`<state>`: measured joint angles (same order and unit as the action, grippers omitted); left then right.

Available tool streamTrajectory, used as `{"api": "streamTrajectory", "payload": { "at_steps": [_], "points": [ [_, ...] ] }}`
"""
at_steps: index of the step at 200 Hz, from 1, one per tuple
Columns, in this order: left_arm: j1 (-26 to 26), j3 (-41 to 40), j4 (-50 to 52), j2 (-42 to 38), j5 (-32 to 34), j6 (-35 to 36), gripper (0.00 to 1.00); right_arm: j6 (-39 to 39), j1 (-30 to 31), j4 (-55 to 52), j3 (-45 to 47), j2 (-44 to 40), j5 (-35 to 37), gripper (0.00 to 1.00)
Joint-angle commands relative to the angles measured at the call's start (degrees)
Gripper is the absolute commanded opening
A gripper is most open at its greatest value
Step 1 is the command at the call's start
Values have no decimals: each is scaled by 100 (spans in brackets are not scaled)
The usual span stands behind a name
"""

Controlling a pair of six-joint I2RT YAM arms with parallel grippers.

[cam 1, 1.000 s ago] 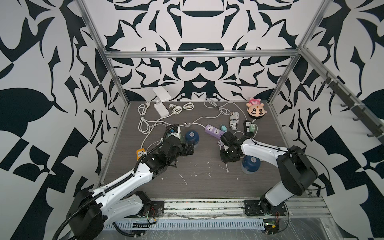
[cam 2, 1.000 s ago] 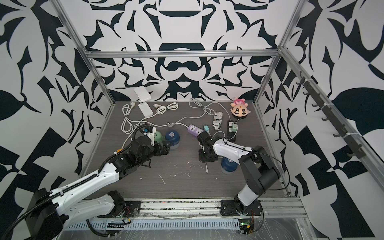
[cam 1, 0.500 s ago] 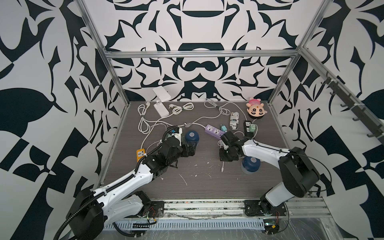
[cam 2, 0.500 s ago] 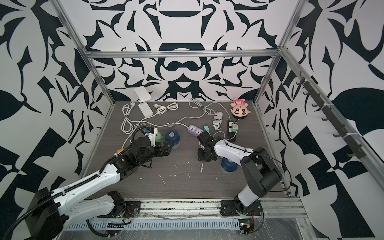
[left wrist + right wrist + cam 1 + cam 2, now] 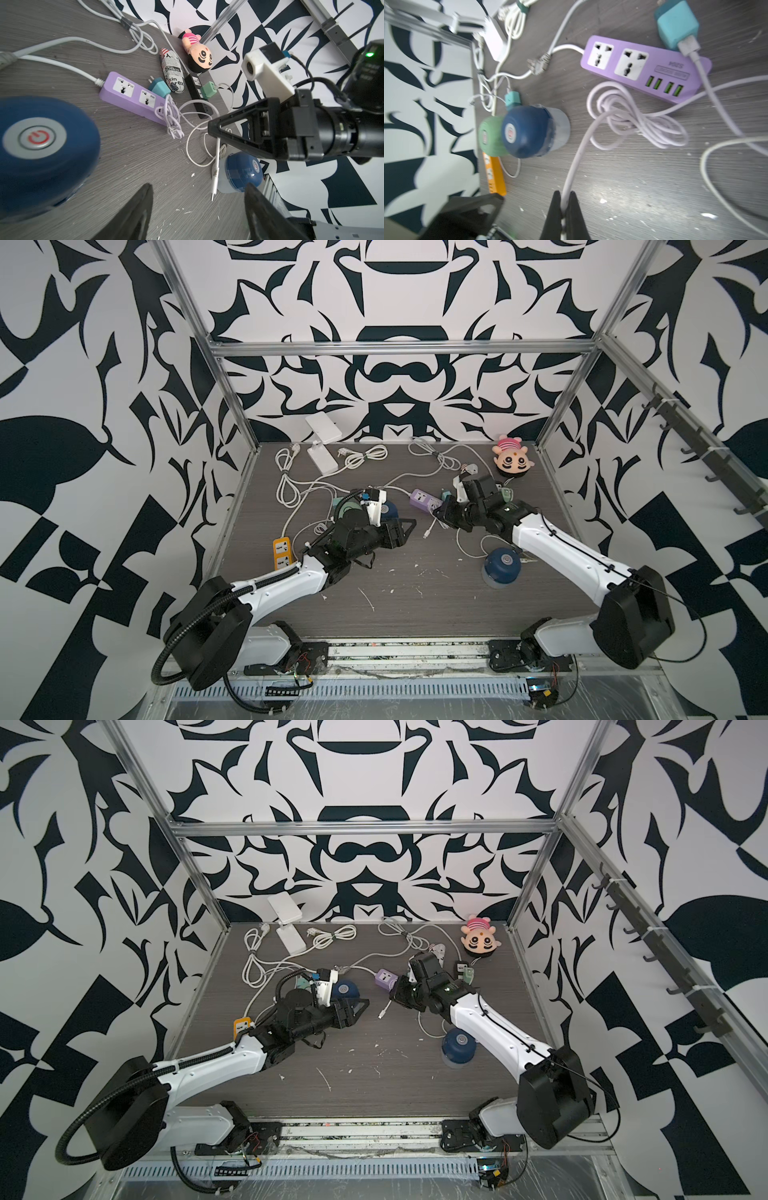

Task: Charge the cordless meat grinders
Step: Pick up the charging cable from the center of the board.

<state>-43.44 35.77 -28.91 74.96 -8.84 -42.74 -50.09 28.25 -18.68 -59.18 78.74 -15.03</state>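
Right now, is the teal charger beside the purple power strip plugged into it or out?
Out. The teal charger lies beside the purple power strip, prongs bare; both sockets are empty.

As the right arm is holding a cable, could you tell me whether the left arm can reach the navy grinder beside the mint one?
Probably yes: the left fingers stand open right beside that navy grinder, with only bare table between them.
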Motion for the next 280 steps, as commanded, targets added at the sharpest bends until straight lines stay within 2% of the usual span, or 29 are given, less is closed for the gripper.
{"api": "streamTrajectory", "payload": {
  "at_steps": [1, 72, 119, 239, 280],
  "points": [
    [20, 118, -795, 161, -284, -203, 69, -782, -9, 930, 98, -191, -217, 0],
    [20, 85, -1481, 678, -521, -341, 61, -1295, -4, 1447, 281, -281, -294, 0],
    [20, 204, -1539, 895, -669, -340, 49, -1424, -9, 1587, 319, -288, -325, 0],
    [20, 161, -1507, 836, -637, -358, 26, -1485, -6, 1606, 473, -401, -317, 0],
    [21, 220, -1358, 823, -654, -349, 11, -1442, -7, 1527, 486, -492, -274, 0]
  ]
}}
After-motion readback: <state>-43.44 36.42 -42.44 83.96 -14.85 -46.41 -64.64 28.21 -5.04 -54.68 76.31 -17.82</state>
